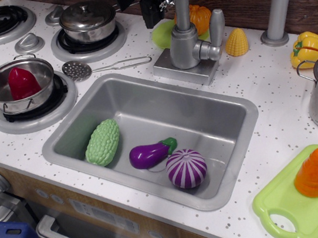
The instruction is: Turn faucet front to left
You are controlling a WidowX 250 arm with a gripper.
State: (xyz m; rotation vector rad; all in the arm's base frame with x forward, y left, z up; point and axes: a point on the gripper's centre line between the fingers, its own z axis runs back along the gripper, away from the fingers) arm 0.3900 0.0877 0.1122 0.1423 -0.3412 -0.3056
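Speckled white worktop (pixel 274 97) with sink (pixel 233 138) and stove.
Black pincer (pixel 152 4) hangs at the top edge, its opening impossible to tell; the faucet (pixel 187 44) stands just right of it, lever pointing away.
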